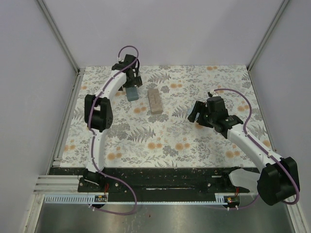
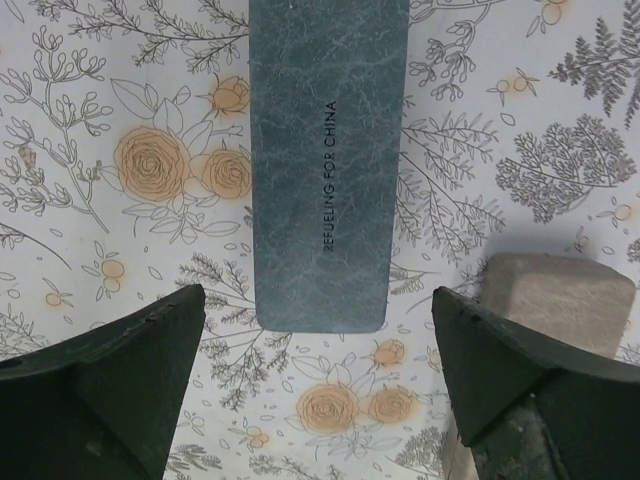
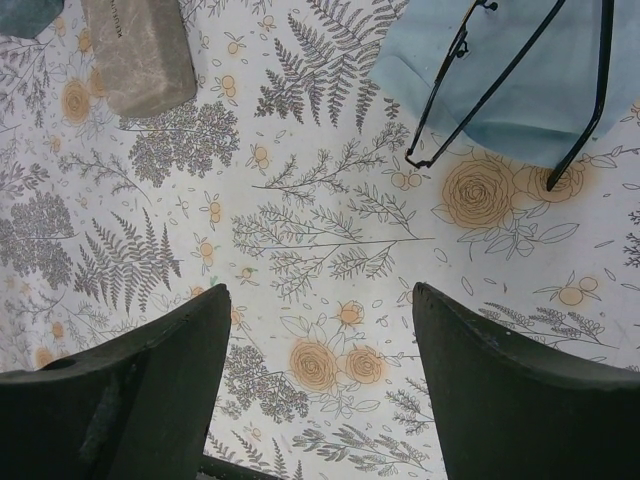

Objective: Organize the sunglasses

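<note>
The sunglasses [image 3: 498,82] show only in the right wrist view, at the top right: thin black arms lying open on a light blue cloth [image 3: 535,112], lenses out of frame. My right gripper [image 3: 320,390] is open and empty above bare table, short of the glasses; in the top view it [image 1: 195,115] is at mid right and hides them. My left gripper [image 2: 320,400] is open and empty, above the slate-blue case [image 2: 325,160]; in the top view it [image 1: 131,82] is at the back left.
A tan case [image 1: 155,100] lies just right of the slate-blue case [image 1: 131,93]; it also shows in the left wrist view [image 2: 560,300] and the right wrist view [image 3: 140,55]. White walls enclose the floral table [image 1: 160,145] on three sides.
</note>
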Action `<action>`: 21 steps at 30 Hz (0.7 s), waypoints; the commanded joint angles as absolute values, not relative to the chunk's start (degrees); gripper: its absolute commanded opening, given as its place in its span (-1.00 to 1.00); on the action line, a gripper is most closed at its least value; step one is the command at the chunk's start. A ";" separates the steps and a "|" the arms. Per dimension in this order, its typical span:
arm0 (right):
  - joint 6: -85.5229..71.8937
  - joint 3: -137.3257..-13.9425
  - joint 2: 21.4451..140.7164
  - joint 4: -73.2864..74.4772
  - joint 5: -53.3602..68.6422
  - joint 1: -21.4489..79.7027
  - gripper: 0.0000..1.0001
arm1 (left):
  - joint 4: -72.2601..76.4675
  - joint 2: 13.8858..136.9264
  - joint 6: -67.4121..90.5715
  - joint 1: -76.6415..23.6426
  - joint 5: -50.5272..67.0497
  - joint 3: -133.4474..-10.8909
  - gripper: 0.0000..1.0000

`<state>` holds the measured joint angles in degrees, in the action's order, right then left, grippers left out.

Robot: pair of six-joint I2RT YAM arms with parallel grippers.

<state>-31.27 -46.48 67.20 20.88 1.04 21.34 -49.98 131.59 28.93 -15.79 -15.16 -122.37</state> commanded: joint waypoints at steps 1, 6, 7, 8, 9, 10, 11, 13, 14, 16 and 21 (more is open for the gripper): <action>-29.53 -47.37 66.09 20.92 0.35 21.18 0.62 | -50.45 135.43 26.55 -15.73 -18.46 -128.31 0.98; -29.62 -47.02 65.65 21.09 0.26 21.09 0.62 | -50.54 138.43 25.75 -15.73 -19.16 -129.90 0.98; -29.62 -46.85 65.65 21.09 0.26 21.01 0.63 | -50.54 138.60 25.84 -15.73 -19.07 -129.64 0.98; -29.71 -46.76 65.57 21.09 0.35 21.01 0.62 | -50.45 138.78 25.84 -15.73 -18.72 -129.55 0.98; -29.79 -46.76 65.48 21.09 0.35 21.09 0.62 | -50.54 139.04 25.75 -15.73 -18.46 -129.64 0.94; -29.88 -46.58 65.48 21.09 0.26 21.18 0.62 | -50.45 139.30 25.66 -15.73 -18.20 -129.73 0.88; -29.97 -46.58 65.48 21.09 0.35 21.09 0.61 | -50.45 139.48 25.58 -15.65 -17.93 -129.73 0.78; -30.23 -46.58 65.22 21.01 0.26 21.09 0.61 | -50.45 139.48 25.58 -15.56 -16.97 -129.64 0.51; -30.32 -46.41 65.21 21.01 0.35 21.18 0.60 | -50.45 139.22 25.40 -15.47 -16.61 -129.38 0.31; -30.41 -46.32 64.87 21.09 0.26 21.09 0.60 | -50.36 138.00 25.40 -15.56 -15.13 -128.24 -0.04; -30.76 -45.88 64.16 21.27 0.53 21.01 0.59 | -47.11 129.13 25.13 -15.56 -7.40 -120.25 -0.21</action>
<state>-30.70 -46.33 66.11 21.39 1.02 21.34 -48.45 136.99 25.54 -15.90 -13.10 -123.70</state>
